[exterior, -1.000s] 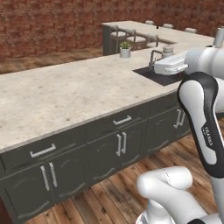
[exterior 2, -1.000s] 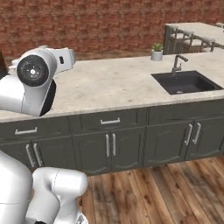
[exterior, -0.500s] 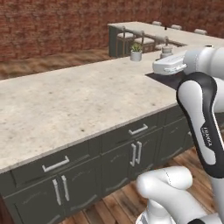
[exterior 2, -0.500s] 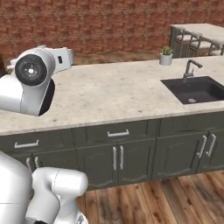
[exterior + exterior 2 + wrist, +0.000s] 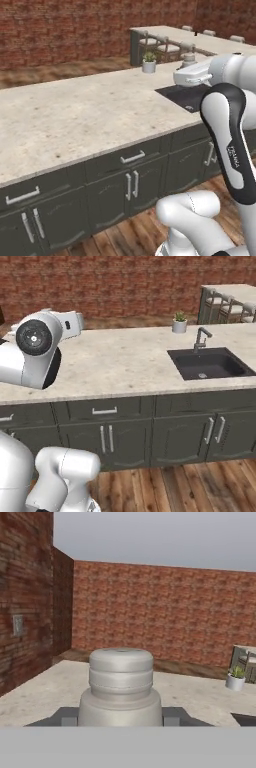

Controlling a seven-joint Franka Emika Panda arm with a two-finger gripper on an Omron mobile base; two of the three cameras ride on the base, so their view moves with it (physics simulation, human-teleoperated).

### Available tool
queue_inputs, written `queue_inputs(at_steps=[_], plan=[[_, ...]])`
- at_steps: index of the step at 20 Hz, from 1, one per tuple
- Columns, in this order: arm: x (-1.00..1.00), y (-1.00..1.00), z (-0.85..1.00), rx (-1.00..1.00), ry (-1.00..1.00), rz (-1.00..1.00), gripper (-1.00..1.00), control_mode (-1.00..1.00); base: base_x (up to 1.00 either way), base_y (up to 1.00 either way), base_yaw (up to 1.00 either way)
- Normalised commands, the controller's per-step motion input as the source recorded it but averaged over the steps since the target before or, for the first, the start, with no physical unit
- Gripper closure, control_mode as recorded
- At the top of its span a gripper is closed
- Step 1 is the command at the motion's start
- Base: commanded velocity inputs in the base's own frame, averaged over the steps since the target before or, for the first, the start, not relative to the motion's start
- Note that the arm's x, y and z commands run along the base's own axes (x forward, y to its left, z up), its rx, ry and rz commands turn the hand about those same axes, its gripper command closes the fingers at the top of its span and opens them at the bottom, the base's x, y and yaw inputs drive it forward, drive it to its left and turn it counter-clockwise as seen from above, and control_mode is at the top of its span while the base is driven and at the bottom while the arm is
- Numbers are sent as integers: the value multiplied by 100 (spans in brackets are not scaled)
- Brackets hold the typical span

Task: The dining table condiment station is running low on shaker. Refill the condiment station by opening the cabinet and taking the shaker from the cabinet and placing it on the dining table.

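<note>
In the hand view the shaker (image 5: 121, 687), a pale grey cylinder with a narrower rounded cap, stands upright between my two dark fingertips. My gripper (image 5: 120, 717) is shut on it. The white hand (image 5: 192, 76) hangs level above the counter near the sink, and it also shows over the counter's left part (image 5: 67, 323). The dining table (image 5: 200, 40), with a beige top and stools along its side, lies beyond the counter at the back right (image 5: 235, 291). The cabinet is out of view.
A long speckled stone counter (image 5: 90, 110) runs across in front of me, with dark base cabinets (image 5: 130, 180) below. A black sink (image 5: 207, 363) with a faucet (image 5: 200, 337) is set in it. A small potted plant (image 5: 179, 323) stands at its far edge. A brick wall closes the back.
The whole picture has shifted in both base views, so the base has moved along the counter. The hand keeps its pose and its hold on the shaker.
</note>
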Motion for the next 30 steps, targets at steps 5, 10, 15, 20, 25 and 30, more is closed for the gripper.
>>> queue_inputs(at_steps=[5,10,15,20,25,30], plan=[[0,0,0,0,0,0,100,100,0,-100,16],[0,0,0,0,0,0,100,100,4,-100,18],[0,0,0,0,0,0,100,100,2,-100,14],[0,0,0,0,0,0,100,100,-6,-100,1],[0,0,0,0,0,0,100,100,-33,-100,1],[0,0,0,0,0,0,100,100,-33,-100,0]])
